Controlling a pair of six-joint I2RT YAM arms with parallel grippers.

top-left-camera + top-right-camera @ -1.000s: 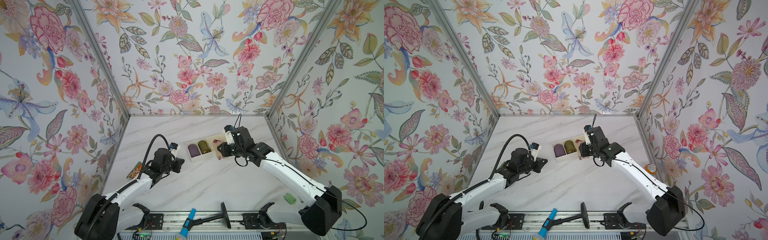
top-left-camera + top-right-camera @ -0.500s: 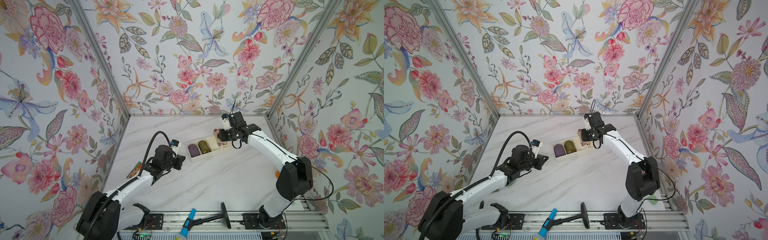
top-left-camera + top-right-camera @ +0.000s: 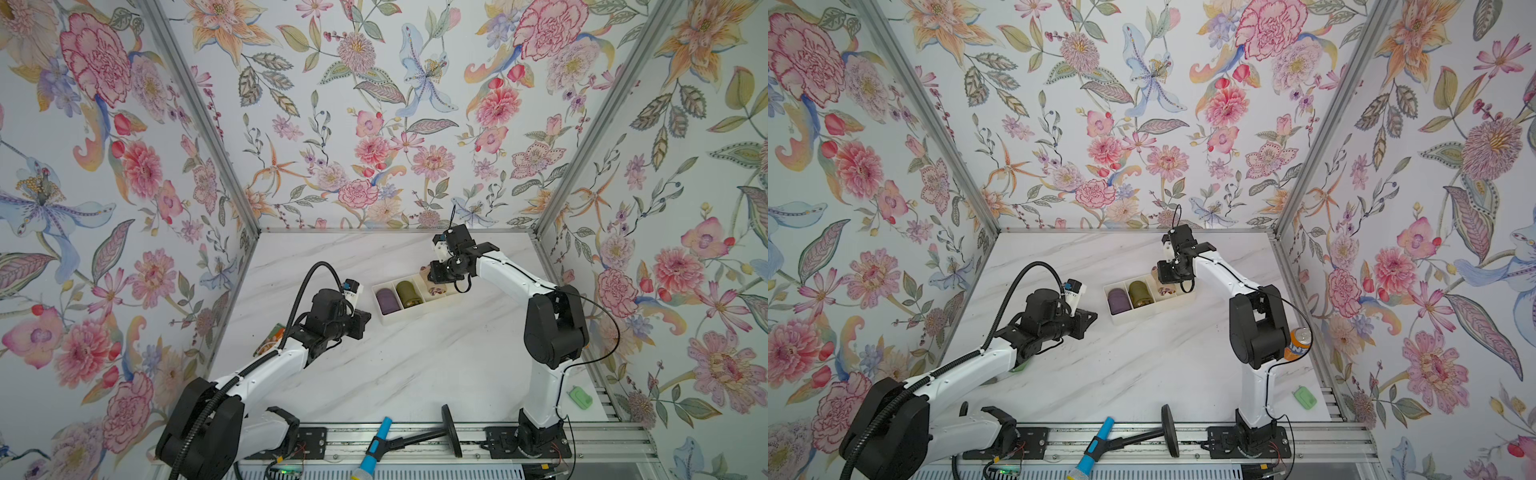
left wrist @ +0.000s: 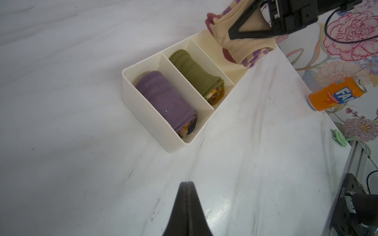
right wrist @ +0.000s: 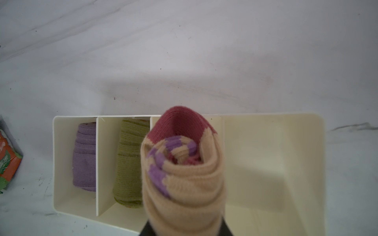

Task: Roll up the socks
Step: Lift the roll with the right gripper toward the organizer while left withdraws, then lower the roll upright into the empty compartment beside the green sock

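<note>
The socks (image 5: 184,173), a peach-tan roll with a maroon end and purple stripes, are clamped in my right gripper (image 3: 436,277). They hang just over the third compartment of the cream tray (image 4: 143,114), partly down into it. From the left wrist view the socks (image 4: 241,47) show between black fingers (image 4: 245,30). In both top views my left gripper (image 3: 365,321) (image 3: 1092,320) hovers over the table left of the tray. It is shut and empty, its tips (image 4: 186,183) pressed together.
A purple sock roll (image 4: 165,100) and an olive-green sock roll (image 4: 194,71) fill the tray's first two compartments. An orange soda can (image 4: 335,94) and a green clip (image 3: 579,397) sit near the right edge. A snack packet (image 3: 272,336) lies left. A blue-handled tool (image 3: 374,446) rests on the front rail.
My right arm has swung its elbow back and upright, carrying the socks a little toward the back over the tray. The left gripper has edged slightly toward the tray.
</note>
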